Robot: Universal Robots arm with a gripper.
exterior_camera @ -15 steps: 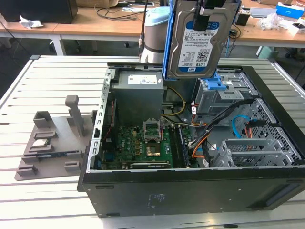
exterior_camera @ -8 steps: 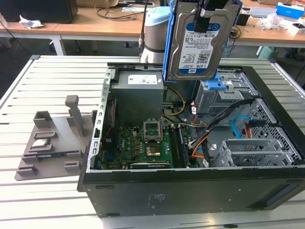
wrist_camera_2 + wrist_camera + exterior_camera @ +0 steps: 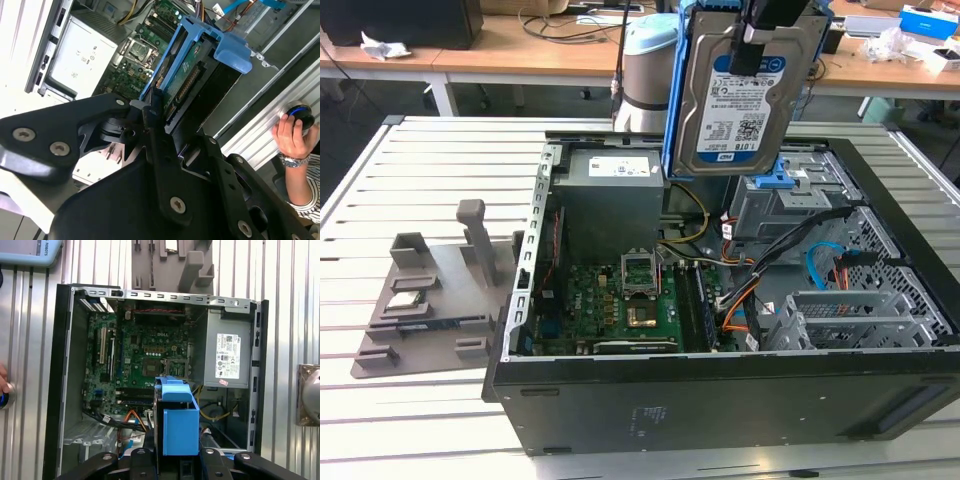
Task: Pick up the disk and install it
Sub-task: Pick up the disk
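Upper centre of the exterior view, the hand (image 3: 760, 42) clamps the disk (image 3: 745, 105) by its top edge, upright above the open computer case (image 3: 720, 400), probably to clear its walls

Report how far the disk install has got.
Done: pickup; the disk is clamped in the pincer, clear of the table. In hand: it hangs above the open computer case. Left: installing; it sits in no bay yet.
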